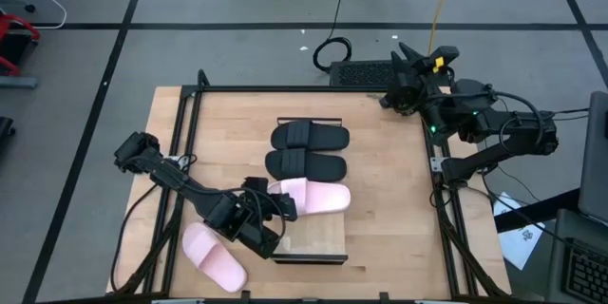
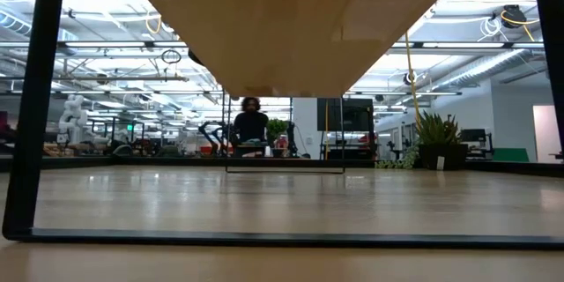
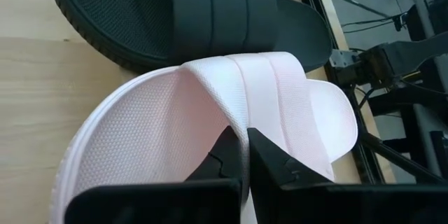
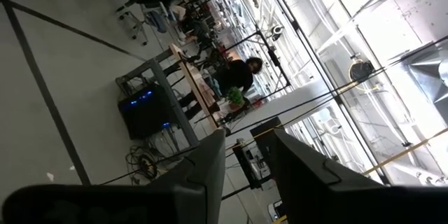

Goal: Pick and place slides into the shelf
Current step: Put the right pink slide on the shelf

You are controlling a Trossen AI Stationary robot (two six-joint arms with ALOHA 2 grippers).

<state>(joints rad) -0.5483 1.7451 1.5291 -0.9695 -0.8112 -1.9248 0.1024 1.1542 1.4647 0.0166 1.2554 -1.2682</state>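
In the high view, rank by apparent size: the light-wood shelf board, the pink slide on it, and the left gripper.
1. Light-wood shelf board
2. Left gripper, clamped on the pink slide's strap
3. Pale pink slide on the board, smallest.

Shelf [image 1: 318, 239] carries three slides (two black, one pink); fourth on table [image 1: 389, 209].

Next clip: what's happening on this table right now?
The left gripper is shut on the strap of a pink slide lying on the shelf beside the two black slides. The other pink slide lies on the table. The right gripper waits off the table's far corner, holding nothing.
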